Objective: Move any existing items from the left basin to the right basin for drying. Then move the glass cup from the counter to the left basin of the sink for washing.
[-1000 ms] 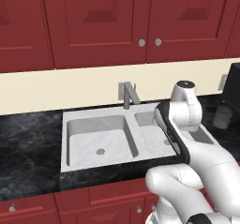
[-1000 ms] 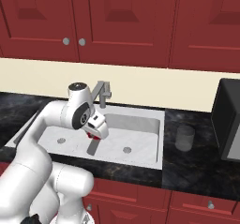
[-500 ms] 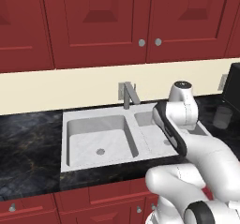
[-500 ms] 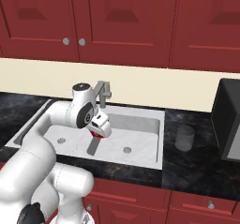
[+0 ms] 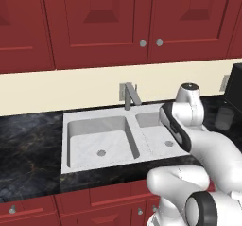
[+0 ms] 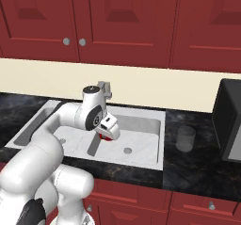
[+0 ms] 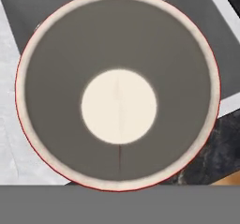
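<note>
The gripper [image 6: 109,133] carries the red cup [image 6: 107,137] above the sink [image 5: 65,121], with the jaws clamped on it, though in the base views the cup is mostly hidden behind the gripper. In the hand view the cup's pale rim [image 7: 117,91] looms close, and it seems to hang over the right basin [image 6: 141,139]. The first step is in hand: lowering and releasing the cup there. Next comes the glass cup [image 6: 185,138], standing on the counter [image 6: 197,167], bound for the left basin [image 5: 97,142].
</note>
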Robot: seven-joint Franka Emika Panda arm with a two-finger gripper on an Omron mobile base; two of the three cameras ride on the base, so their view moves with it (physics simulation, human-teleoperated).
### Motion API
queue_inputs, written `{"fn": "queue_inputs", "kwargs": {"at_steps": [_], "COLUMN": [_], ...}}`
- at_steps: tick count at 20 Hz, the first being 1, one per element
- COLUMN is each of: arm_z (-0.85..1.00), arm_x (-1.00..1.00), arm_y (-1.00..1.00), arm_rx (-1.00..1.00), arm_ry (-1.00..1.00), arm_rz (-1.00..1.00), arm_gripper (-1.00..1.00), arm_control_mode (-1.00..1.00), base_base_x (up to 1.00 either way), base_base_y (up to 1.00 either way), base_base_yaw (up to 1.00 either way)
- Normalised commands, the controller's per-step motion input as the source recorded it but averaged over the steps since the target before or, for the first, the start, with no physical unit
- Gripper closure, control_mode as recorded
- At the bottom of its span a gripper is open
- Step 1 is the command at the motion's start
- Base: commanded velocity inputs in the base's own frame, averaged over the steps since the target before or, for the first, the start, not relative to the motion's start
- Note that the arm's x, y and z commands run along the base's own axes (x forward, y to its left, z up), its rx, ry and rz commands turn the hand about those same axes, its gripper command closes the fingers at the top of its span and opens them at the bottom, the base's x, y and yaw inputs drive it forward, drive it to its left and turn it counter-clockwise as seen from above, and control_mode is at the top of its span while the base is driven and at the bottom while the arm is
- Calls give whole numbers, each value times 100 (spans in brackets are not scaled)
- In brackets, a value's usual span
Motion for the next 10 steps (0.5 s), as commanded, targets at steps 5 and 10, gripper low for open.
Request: {"fn": "queue_inputs", "kwargs": {"at_steps": [5,10], "arm_z": [-14,-20], "arm_x": [0,5], "arm_y": [-10,-1], "arm_rx": [0,0], "arm_ry": [0,7], "arm_rz": [0,0], "arm_gripper": [100,100], "arm_control_mode": [-100,-100], "base_base_x": [0,0], "base_base_y": [0,0], "base_base_yaw": [0,0]}}
